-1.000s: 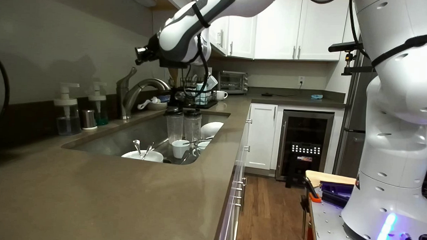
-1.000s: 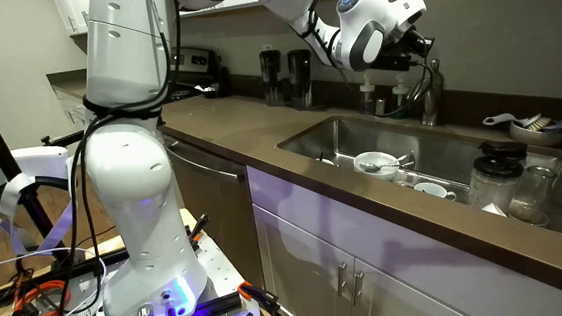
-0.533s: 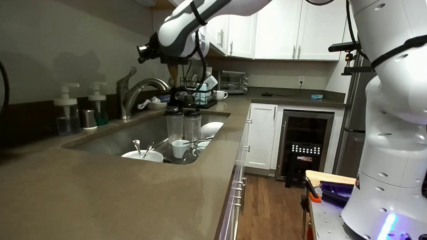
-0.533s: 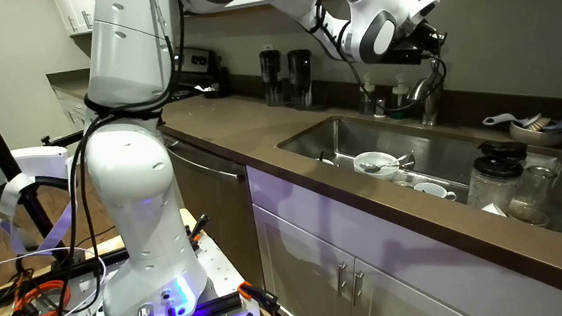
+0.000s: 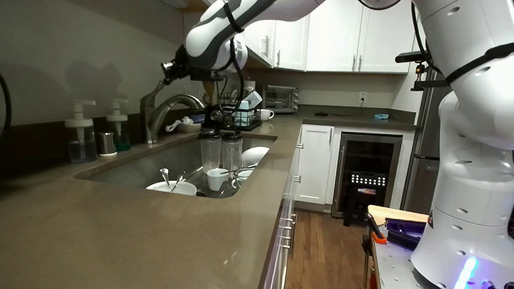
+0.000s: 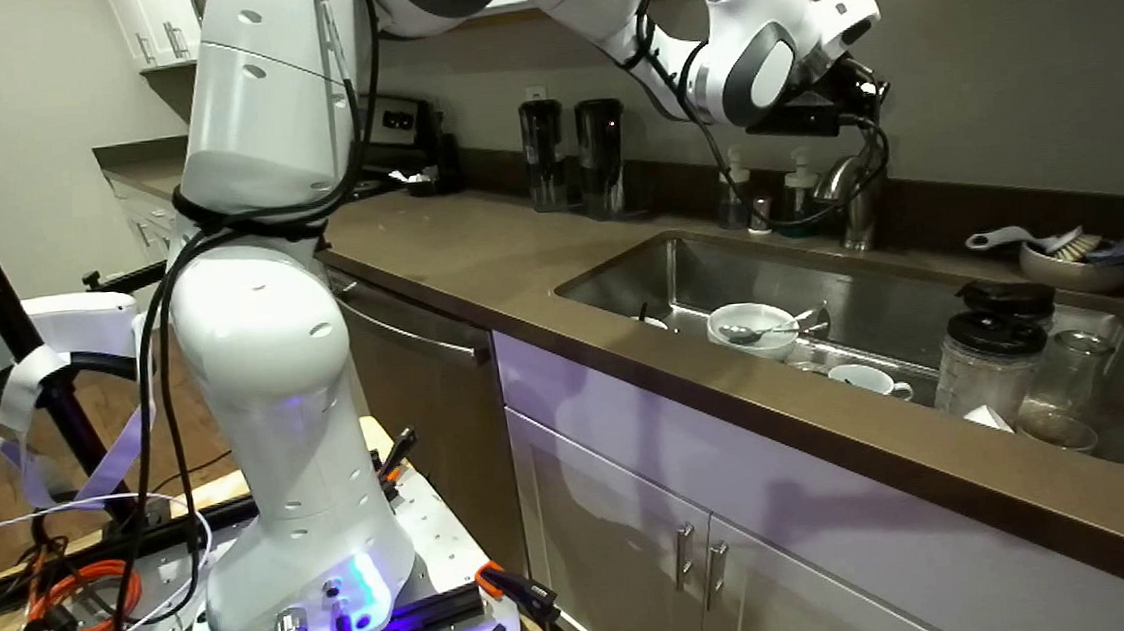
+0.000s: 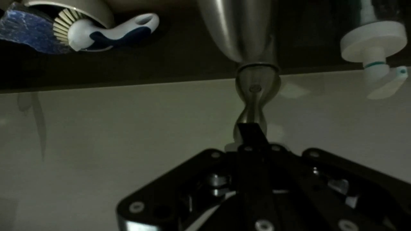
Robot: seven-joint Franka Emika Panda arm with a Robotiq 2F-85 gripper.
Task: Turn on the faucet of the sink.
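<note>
The silver faucet [image 5: 155, 119] stands behind the sink [image 5: 130, 170]; it also shows in an exterior view [image 6: 859, 207]. Its upright lever handle [image 5: 155, 91] rises from the body. In the wrist view the handle [image 7: 257, 83] points toward me, its end partly hidden behind my fingertips. My gripper [image 5: 167, 76] is shut with nothing seen between its fingers. Its tips [image 7: 252, 131] are at the handle's top end, very close or touching; I cannot tell which. In an exterior view my gripper [image 6: 864, 96] hides the handle's top. No water shows from the spout [image 5: 188, 100].
Soap dispensers [image 5: 81, 134] and a metal cup [image 5: 107, 144] stand beside the faucet. A bowl with a brush [image 6: 1079, 260] is on its far side. The sink holds a white bowl [image 6: 748, 321], a mug [image 6: 868, 379] and lidded jars [image 6: 991, 352]. A cable [image 6: 880, 155] hangs below the wrist.
My gripper has moved down onto or close to the top of the faucet handle, and rightward in an exterior view. The faucet and handle look unmoved.
</note>
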